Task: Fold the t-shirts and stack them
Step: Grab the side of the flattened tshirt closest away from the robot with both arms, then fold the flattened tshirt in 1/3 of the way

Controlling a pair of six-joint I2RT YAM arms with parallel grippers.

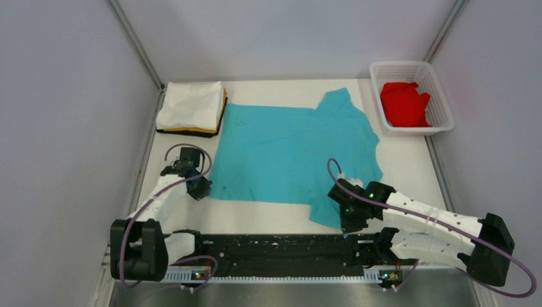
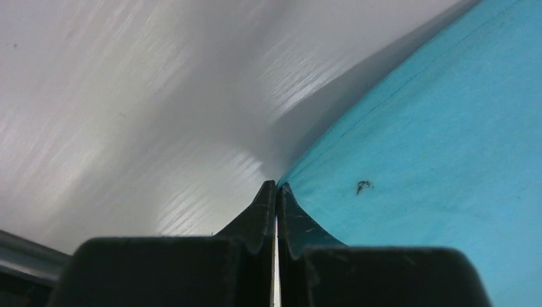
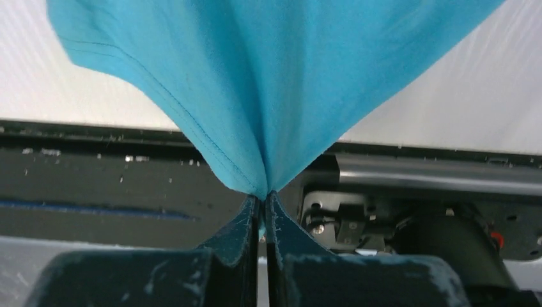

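Two tools: we are handling the blue shirt.
Our right tool is pinching its near sleeve; our left tool is sitting closed at the hem corner.

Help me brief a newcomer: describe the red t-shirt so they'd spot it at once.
Find the table's far right corner, where a white lattice basket stands. Crumpled inside lies the red t-shirt: the only red cloth, unlike the turquoise shirt spread flat.
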